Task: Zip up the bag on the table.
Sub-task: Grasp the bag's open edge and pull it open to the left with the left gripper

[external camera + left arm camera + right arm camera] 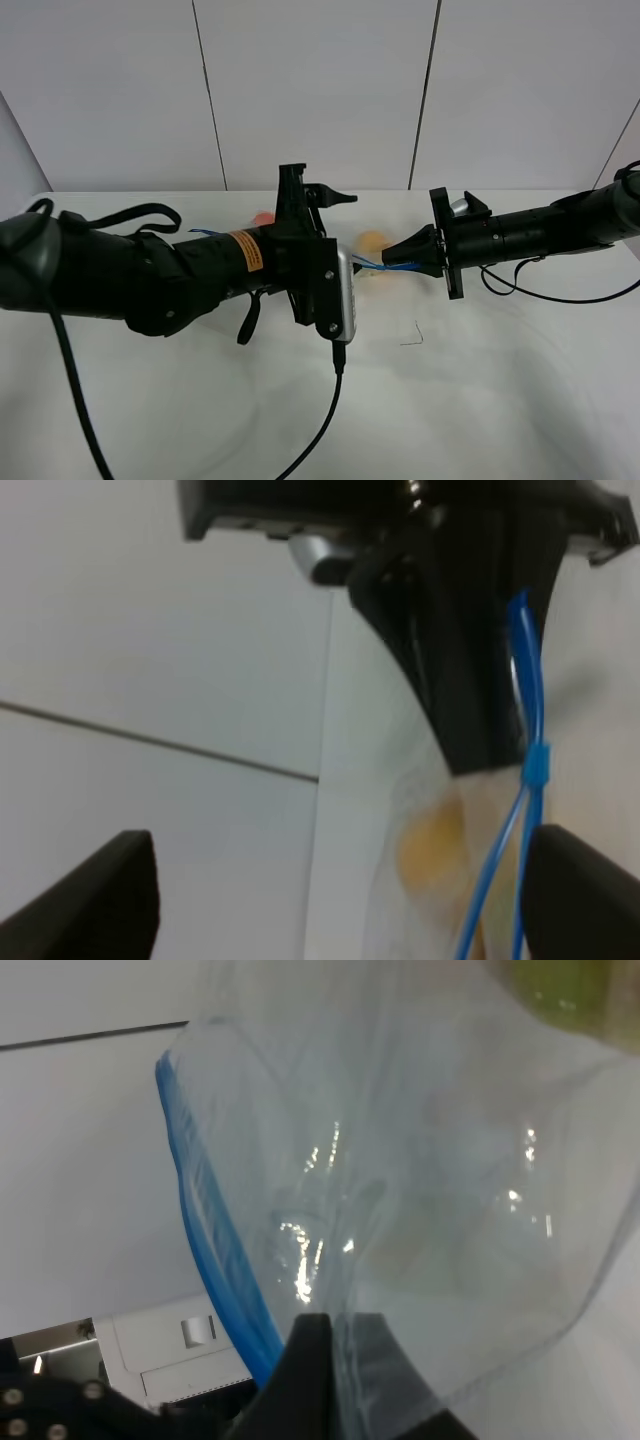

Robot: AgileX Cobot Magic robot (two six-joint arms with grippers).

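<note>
The clear bag [420, 1190] rests on the white table [520, 400], mostly hidden behind my left arm in the exterior view. Its blue zipper strip [385, 265] runs between the two grippers. An orange fruit [372, 242] shows through the plastic, and also in the left wrist view [432, 845]. My right gripper [410, 252] is shut on the bag's edge next to the zipper strip [205, 1240], its fingers [310, 1360] pinching the plastic. My left gripper [345, 900] is wide open, its fingertips [95, 895] on either side of the bag's zipper end without touching it.
A second reddish fruit [262, 217] peeks out behind the left arm. A black cable [325, 430] hangs from the left wrist camera over the table's front. White wall panels stand behind the table.
</note>
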